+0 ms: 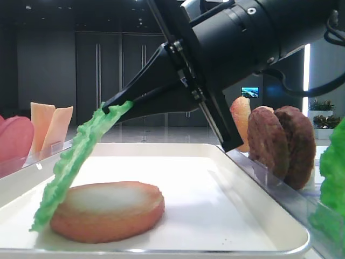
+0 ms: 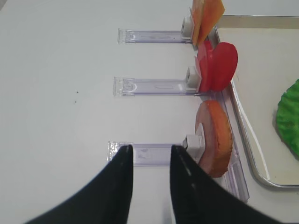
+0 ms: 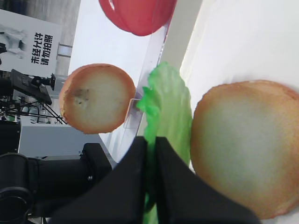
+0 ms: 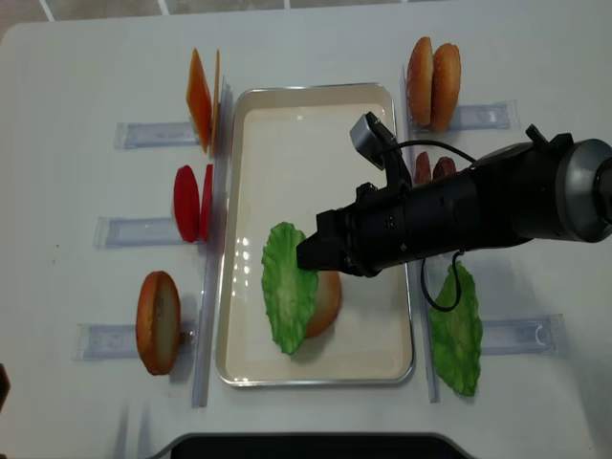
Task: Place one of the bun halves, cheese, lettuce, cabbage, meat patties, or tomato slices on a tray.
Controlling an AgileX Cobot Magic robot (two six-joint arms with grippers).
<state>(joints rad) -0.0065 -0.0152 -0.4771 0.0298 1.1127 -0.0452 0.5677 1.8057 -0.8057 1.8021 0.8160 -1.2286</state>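
Observation:
My right gripper point(image 4: 308, 256) is shut on the edge of a bright green lettuce point(image 4: 287, 287) leaf. The leaf hangs tilted over the cream tray point(image 4: 316, 124), its lower end draped against a bun half point(image 1: 108, 210) lying flat in the tray. In the right wrist view the lettuce point(image 3: 168, 107) is pinched between the black fingers beside that bun half point(image 3: 247, 158). My left gripper point(image 2: 150, 151) stands open over the table to the left of the tray, above a clear holder, with nothing between its fingers.
Clear holders flank the tray. On the left stand cheese point(image 4: 199, 96), tomato slices point(image 4: 191, 203) and another bun half point(image 4: 158, 320). On the right stand two buns point(image 4: 432, 81), meat patties point(image 1: 283, 145) and a second green leaf point(image 4: 457, 330).

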